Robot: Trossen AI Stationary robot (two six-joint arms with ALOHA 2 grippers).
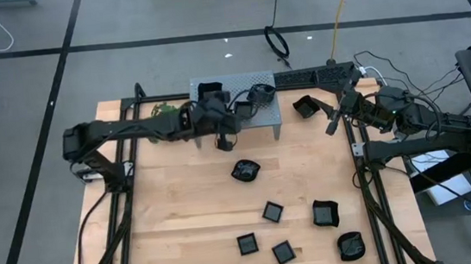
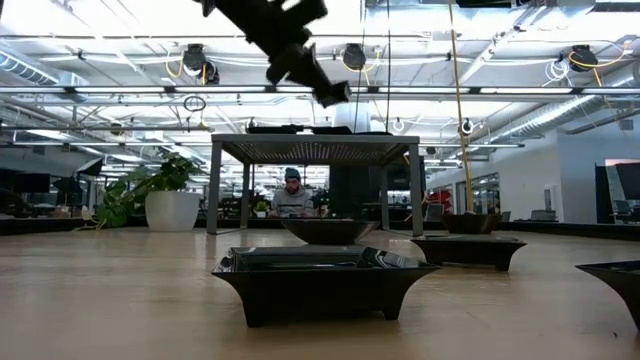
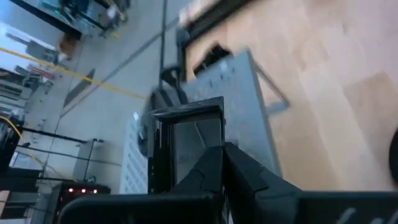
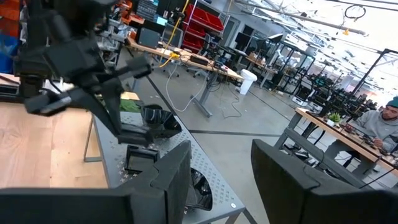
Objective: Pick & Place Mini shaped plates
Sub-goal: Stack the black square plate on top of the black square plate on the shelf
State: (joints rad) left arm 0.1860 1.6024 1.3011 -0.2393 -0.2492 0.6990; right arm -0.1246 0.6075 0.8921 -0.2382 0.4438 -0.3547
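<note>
Holding, left tool point(image 3: 222, 149): fingers pressed fully together, up over the grey stand point(image 1: 264, 112), tips right by the near rim of a square plate point(image 3: 186, 140) sitting on it. Can't tell if you've got that rim pinched or are just closed next to it, tbh.
Right tool point(image 4: 221, 180): part open, nothing in it, hanging off the stand's right end, near a lone plate point(image 1: 307, 105) on the surface point(image 1: 182, 206).
Progress: looks like you're moving the mini plates off the surface and up onto the stand. If so, I'd say approx a third done, most to go.
Done: 3 on the stand per the right wrist view, i.e. one rounded point(image 4: 155, 118), one square, one scalloped point(image 4: 199, 186). High view only shows 2 clearly; the left arm prob covers the third.
Left to do: 7 on the surface. That's the lone one by the right tool plus 6 spread toward the front.
Front six: a rounded one mid-surface point(image 1: 245, 170), three flat squares point(image 1: 272, 211) point(image 1: 246, 244) point(image 1: 282, 251), and two deeper ones on the right point(image 1: 326, 212) point(image 1: 350, 245). All well apart, none stacked.
Count: mini plates 10 visible; stand 1; green sprig point(image 1: 164, 110) 1, at the stand's left end; arms 2.
Where the next one is: closest to you is the lone plate beside the right tool, not touching it.
</note>
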